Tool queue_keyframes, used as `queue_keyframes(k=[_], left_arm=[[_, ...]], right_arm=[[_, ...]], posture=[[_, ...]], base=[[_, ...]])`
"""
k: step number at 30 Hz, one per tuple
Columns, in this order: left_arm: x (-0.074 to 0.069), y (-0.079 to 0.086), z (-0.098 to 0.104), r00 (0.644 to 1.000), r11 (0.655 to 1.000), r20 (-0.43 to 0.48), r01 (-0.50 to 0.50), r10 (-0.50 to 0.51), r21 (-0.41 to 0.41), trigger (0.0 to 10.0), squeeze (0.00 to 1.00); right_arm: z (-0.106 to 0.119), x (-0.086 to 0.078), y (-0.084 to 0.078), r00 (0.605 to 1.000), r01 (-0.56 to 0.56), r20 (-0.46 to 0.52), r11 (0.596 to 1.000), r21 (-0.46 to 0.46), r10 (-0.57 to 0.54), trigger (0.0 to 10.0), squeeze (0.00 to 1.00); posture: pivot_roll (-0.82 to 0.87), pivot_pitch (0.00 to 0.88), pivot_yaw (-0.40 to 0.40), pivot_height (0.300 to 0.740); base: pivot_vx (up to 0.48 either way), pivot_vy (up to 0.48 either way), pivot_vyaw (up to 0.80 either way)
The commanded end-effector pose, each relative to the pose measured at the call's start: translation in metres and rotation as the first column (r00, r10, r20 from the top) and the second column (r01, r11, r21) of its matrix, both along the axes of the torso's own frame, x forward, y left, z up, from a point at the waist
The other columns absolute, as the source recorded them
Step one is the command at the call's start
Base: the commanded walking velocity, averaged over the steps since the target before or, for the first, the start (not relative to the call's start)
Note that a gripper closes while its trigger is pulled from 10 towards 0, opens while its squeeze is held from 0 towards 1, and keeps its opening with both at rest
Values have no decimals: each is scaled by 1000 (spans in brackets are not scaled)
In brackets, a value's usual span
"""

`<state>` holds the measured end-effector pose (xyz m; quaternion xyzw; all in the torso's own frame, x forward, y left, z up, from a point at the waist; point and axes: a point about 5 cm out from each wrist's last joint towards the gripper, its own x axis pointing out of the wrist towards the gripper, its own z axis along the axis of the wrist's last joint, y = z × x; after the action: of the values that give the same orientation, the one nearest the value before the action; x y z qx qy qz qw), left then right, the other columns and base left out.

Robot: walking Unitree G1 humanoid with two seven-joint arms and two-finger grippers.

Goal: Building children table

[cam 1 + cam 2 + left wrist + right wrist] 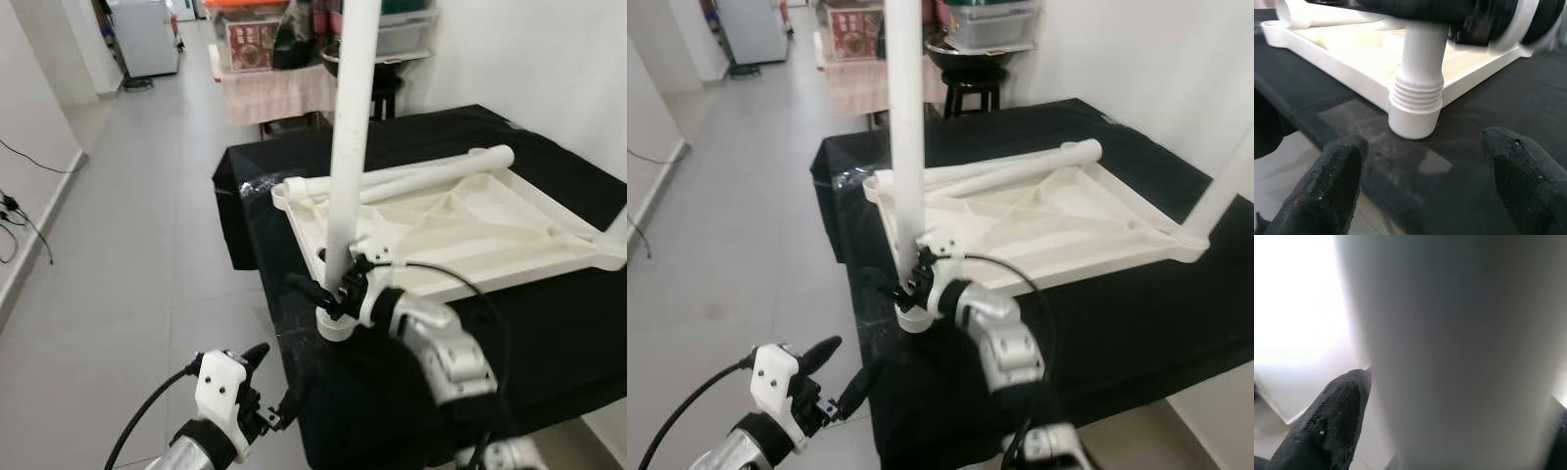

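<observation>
A white table top [470,230] lies upside down on a black-draped table [549,323]. One white leg [348,137] stands upright in the near-left corner socket [1413,122], its threaded end showing just above the socket. My right gripper [338,289] is shut on this leg close to its base; the leg [1459,352] is pressed between the fingers [1337,416]. A second leg [431,171] lies across the top's far side. A third leg [1220,191] stands at the right corner. My left gripper [272,384] hangs open, low in front of the table's near-left corner and facing the socket.
Grey tiled floor [127,245] stretches to the left, with cables [15,220] by the wall. A white wall [549,69] stands behind the table on the right. A cluttered shelf table [274,88] and a dark stool [975,88] stand at the back.
</observation>
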<state>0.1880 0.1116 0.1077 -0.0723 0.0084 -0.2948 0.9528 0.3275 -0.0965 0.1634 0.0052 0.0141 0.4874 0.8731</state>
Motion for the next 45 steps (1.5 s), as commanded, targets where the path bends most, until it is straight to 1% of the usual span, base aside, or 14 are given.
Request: queue_keyframes(k=[1,4,8,9,11,12,22,24,28,29,32,34,44,45], left_arm=[[2,3,-6,1000,1000,-16,-9,9,11,10000,0],[7,3,-8,1000,1000,-13,-12,12,9,10000,0],[10,4,-9,1000,1000,-15,-22,22,-12,10000,0],[11,4,-9,1000,1000,-15,-23,23,-13,10000,0],[11,4,-9,1000,1000,-15,-23,23,-13,10000,0],[12,4,-9,1000,1000,-14,-23,23,-12,10000,0],[13,3,-9,1000,1000,-8,-23,23,-11,10000,0],[13,3,-8,1000,1000,-7,-26,26,-12,10000,0],[12,3,-7,1000,1000,-6,-28,28,-12,10000,0],[11,4,-7,1000,1000,-7,-27,27,-12,0,0],[11,5,-7,1000,1000,-7,-27,27,-8,0,0],[12,5,-6,1000,1000,-3,-18,18,9,0,0],[11,4,-6,1000,1000,3,-23,23,14,0,0],[11,4,-6,1000,1000,3,-26,25,13,0,0]], right_arm=[[9,1,6,982,-184,48,983,-11,185,10000,0],[17,9,0,940,-334,54,941,-55,337,10000,0],[21,21,4,928,-371,16,927,-51,373,10000,0],[22,24,5,922,-386,-4,922,-37,386,4275,0],[22,24,5,922,-386,-4,922,-37,386,4275,0],[22,26,5,919,-394,-20,919,-27,393,0,0],[18,34,-3,953,-303,-11,951,-52,303,0,0],[6,33,-16,989,-145,-15,987,-69,144,0,0],[0,32,-21,997,-69,-28,994,-79,67,0,0],[-11,36,-24,971,235,-35,969,-81,-238,0,0],[-44,10,-16,922,362,-84,919,-158,-378,0,0],[-50,-3,-23,814,559,-71,811,-173,-576,0,0],[-48,1,-10,823,546,-81,823,-156,-562,0,0],[-48,1,-10,825,539,-95,826,-164,-557,10000,0]], posture=[[35,0,-4,740],[40,0,-6,740],[56,0,-14,740],[60,0,-16,740],[60,0,-16,740],[61,0,-16,740],[52,0,-16,740],[35,0,-17,740],[35,0,-20,740],[31,0,-32,740],[4,0,-7,740],[-10,0,0,740],[12,0,-10,740],[12,0,-11,740]], base=[[0,0,0],[0,0,0],[0,0,0],[0,0,0],[0,0,0],[0,0,0],[0,0,0],[0,0,0],[0,0,0],[0,0,0],[0,0,0],[0,0,0],[0,0,0],[0,0,0]])
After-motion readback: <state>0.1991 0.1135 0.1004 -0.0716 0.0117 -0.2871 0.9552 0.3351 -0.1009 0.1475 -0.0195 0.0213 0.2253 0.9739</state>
